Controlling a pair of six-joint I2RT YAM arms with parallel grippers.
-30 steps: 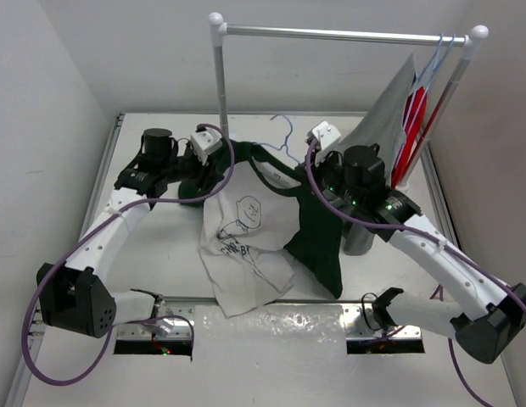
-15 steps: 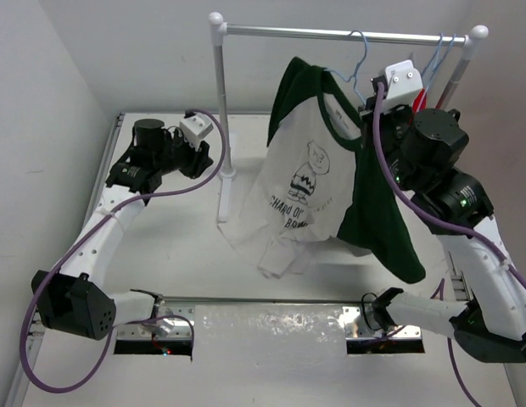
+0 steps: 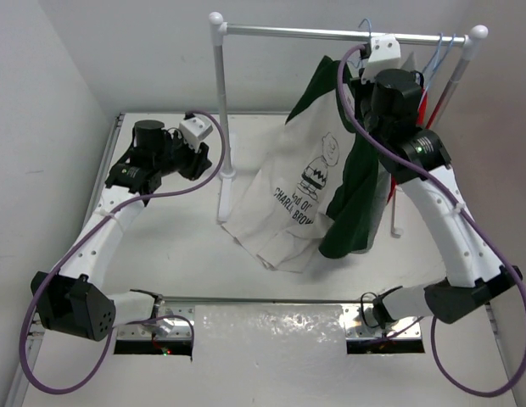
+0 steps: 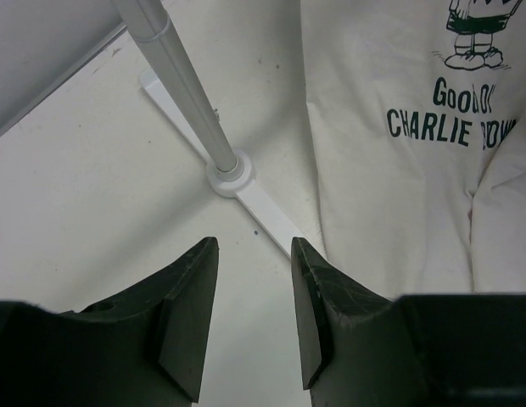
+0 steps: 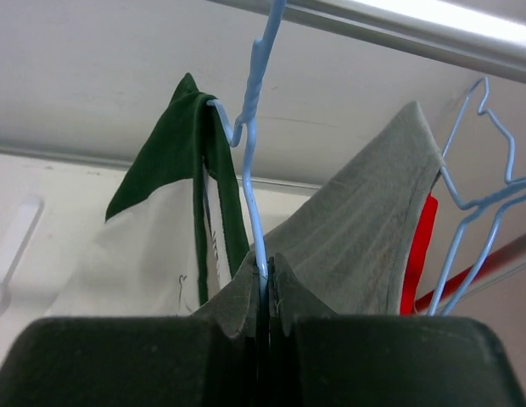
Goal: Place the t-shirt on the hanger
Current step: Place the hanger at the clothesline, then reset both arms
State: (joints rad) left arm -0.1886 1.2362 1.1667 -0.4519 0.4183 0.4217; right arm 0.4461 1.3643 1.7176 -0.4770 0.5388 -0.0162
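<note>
The right hand [image 5: 265,297] is reaching up high at the far right, its fingers pressed together and pinching one arm of the thin light-blue wire hanger [image 5: 250,127] below the twisted neck. The hook is rising to the silver metal rail [image 3: 331,34] of the white clothes rack; whether it is resting on the rail cannot be told. The white t-shirt with dark green sleeves and a green cartoon print [image 3: 297,178] is hanging from that hanger, draping down left of the right arm, with its lower hem trailing near the white counter [image 3: 161,246]. One green shoulder is sitting over the hanger's left arm in the right wrist view. Just right of it, a plain grey shirt [image 5: 365,237] and a red garment [image 5: 416,254] are hanging on other blue wire hangers [image 5: 484,195].

The left hand [image 4: 254,280] is hovering low on the left, its fingers spread and holding nothing, pointing toward the grey upright post [image 4: 182,85] and its white foot [image 4: 263,203]. The shirt's printed front is hanging just right of that foot
</note>
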